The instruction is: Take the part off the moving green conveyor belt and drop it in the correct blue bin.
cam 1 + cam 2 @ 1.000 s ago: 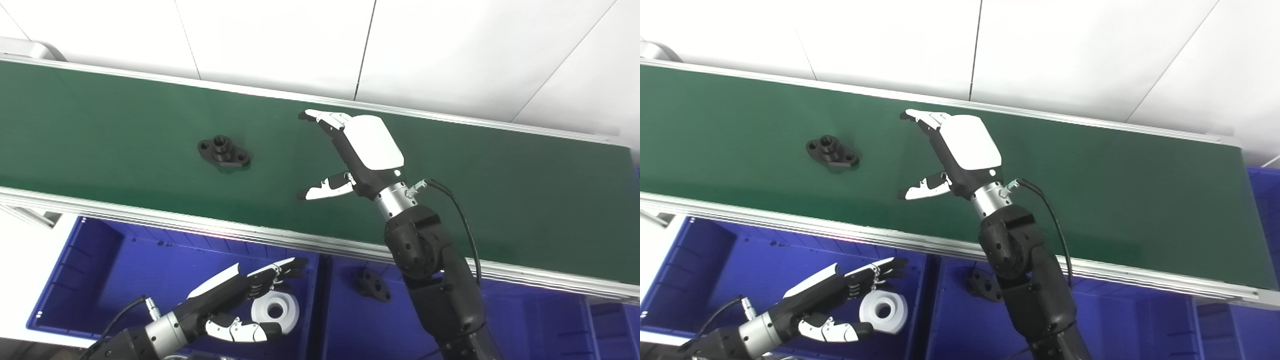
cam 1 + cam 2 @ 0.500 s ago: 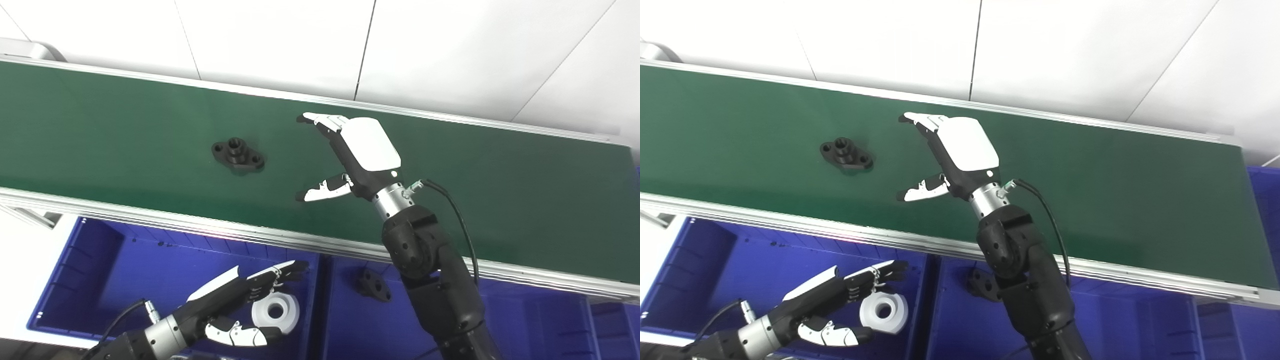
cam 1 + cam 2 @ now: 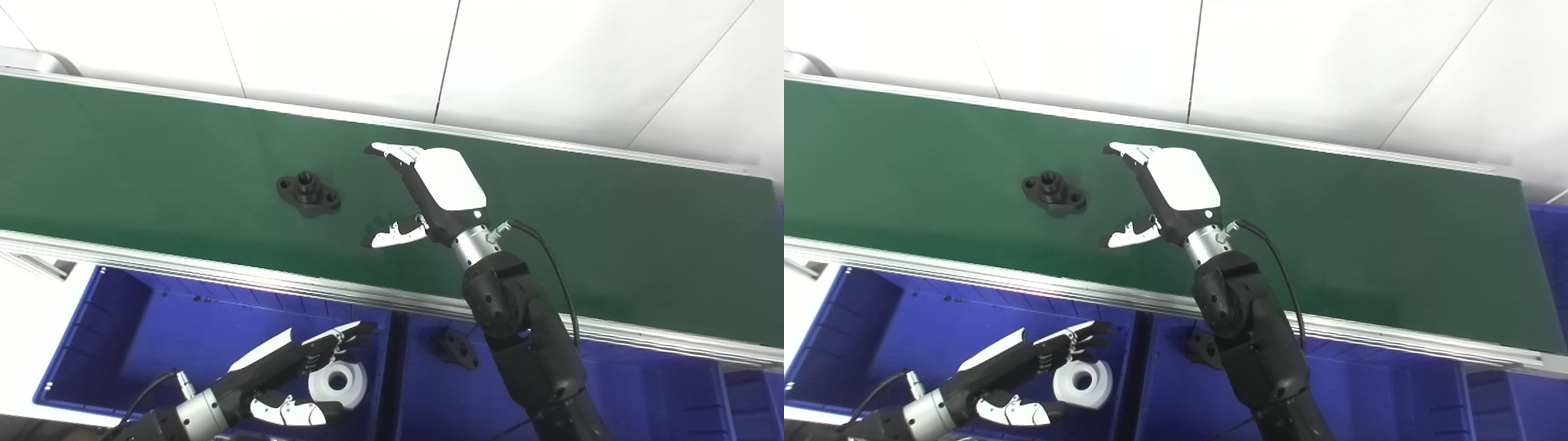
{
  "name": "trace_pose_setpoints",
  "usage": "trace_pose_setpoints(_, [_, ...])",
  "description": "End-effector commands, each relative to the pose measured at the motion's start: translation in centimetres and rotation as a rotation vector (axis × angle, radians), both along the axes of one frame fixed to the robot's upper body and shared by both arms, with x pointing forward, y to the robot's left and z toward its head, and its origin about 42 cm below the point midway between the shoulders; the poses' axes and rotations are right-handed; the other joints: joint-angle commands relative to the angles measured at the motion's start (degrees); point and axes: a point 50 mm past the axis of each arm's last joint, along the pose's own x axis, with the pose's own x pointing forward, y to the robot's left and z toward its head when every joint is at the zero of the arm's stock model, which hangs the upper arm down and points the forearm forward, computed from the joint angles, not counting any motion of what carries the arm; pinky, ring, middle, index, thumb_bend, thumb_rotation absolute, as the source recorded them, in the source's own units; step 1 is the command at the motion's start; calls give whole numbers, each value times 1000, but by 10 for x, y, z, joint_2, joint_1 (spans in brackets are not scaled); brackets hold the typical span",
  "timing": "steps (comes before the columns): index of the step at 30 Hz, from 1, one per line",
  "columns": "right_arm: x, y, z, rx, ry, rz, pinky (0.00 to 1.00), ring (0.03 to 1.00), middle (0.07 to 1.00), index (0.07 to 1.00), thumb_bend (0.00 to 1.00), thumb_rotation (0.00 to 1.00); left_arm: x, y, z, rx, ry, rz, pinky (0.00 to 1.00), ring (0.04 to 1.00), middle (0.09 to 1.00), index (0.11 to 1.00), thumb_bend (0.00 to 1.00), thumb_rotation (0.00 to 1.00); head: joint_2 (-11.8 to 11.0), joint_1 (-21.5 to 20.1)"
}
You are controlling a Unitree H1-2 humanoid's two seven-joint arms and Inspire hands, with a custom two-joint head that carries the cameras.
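A black flanged part (image 3: 309,193) lies flat on the green conveyor belt (image 3: 122,159), left of my right hand. My right hand (image 3: 429,193) hovers over the belt, open and empty, with fingers (image 3: 392,152) and thumb spread toward the part. A short gap of belt lies between them. My left hand (image 3: 288,380) is open and empty, low over the left blue bin (image 3: 122,331). The part also shows in the right eye view (image 3: 1054,193).
A white ring part (image 3: 338,383) lies in the left blue bin beside my left hand. Another black flanged part (image 3: 456,350) lies in the middle blue bin (image 3: 429,392). The belt's metal front rail (image 3: 184,266) runs between belt and bins. A white wall stands behind.
The black part has ridden the belt to the right, closer to my right hand. My right hand has lowered a little toward the belt. My left hand has barely shifted.
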Motion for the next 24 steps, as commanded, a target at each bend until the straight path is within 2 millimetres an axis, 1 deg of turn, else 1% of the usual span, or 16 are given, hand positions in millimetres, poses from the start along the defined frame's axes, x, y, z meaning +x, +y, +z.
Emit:
trace_pose_setpoints(1, [8, 10, 22, 45, -58, -23, 721, 817, 827, 831, 887, 288, -3, 4, 9, -12, -50, -9, 876, 947, 985, 962, 447, 481, -1, 0])
trace_pose_setpoints(6, [14, 13, 22, 38, -64, -39, 707, 808, 823, 824, 887, 290, -4, 4, 8, -15, -43, -15, 881, 951, 989, 966, 451, 493, 0, 1])
trace_pose_setpoints(9, [19, 13, 22, 25, -52, -47, 702, 802, 826, 826, 877, 289, -5, 4, 9, -17, -43, -15, 880, 951, 987, 964, 447, 476, -1, 1])
trace_pose_setpoints(13, [23, 12, 20, 2, -46, -46, 703, 802, 827, 821, 878, 256, -5, 3, 9, -4, -45, -19, 875, 949, 986, 963, 456, 498, -1, 0])
trace_pose_setpoints(17, [31, 9, 20, -62, -73, -44, 695, 793, 814, 809, 893, 238, -5, 3, 9, -11, -41, -17, 876, 950, 988, 966, 454, 490, 1, 0])
trace_pose_setpoints(21, [38, 7, 25, -148, -78, -26, 699, 787, 806, 809, 915, 180, -5, 3, 9, -15, -38, -17, 883, 958, 991, 968, 442, 464, 2, -3])
trace_pose_setpoints(23, [41, 6, 28, -181, -73, -17, 682, 763, 790, 803, 930, 129, -5, 3, 9, -16, -36, -15, 881, 954, 991, 968, 450, 477, 2, -4])
trace_pose_setpoints(24, [42, 6, 29, -189, -71, -15, 681, 761, 788, 802, 932, 125, -5, 3, 8, -16, -35, -15, 881, 954, 991, 968, 451, 478, 2, -5])
